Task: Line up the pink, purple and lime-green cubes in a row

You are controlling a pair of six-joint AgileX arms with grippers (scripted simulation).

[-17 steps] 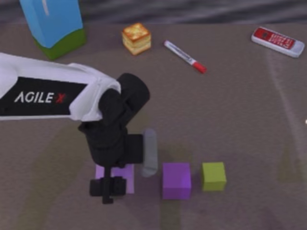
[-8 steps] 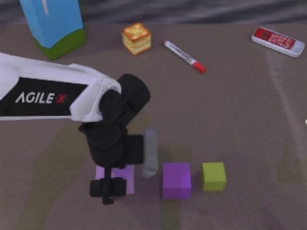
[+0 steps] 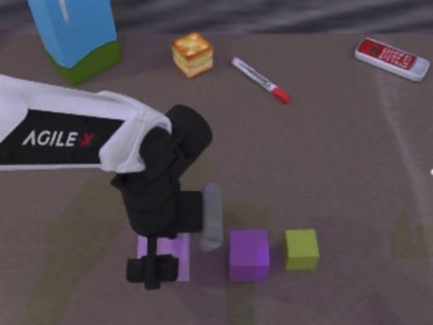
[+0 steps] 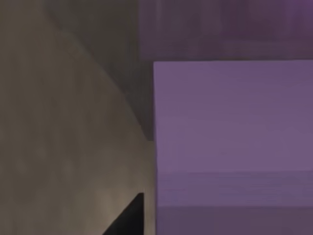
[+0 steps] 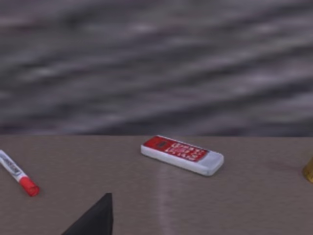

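Overhead, the left gripper [image 3: 152, 269] hung directly above the pink cube [image 3: 177, 256], near the front edge of the table [image 3: 338, 169]. The wrist hid the fingers there, so I cannot tell how far apart they stood or whether they gripped the cube. Just right of the pink cube sat the purple cube [image 3: 248, 254], a gap nearly a cube wide between them, and right of that, a little apart, the lime-green cube [image 3: 301, 248]. The three already formed a rough left-to-right row. Cubes have no long axis; each lay with its sides roughly square to the table's edges, the green one perhaps turned very slightly. Farther back lay a blue carton [image 3: 76, 34], an orange-yellow block [image 3: 192, 54], a marker [image 3: 261, 80] and a red-and-white device [image 3: 392, 58], all well clear of the row.

In the left wrist view, the pink cube [image 4: 230, 147] filled much of the frame, with a dark finger tip [image 4: 128, 218] beside its edge.

The right wrist view showed the marker [image 5: 18, 174] and the device [image 5: 182, 154] far off, suggesting the right arm was parked; its jaw state cannot be told.

The risk, I judge, was that lifting or opening off-centre would drag the pink cube, skew it, or nudge it into the purple one.
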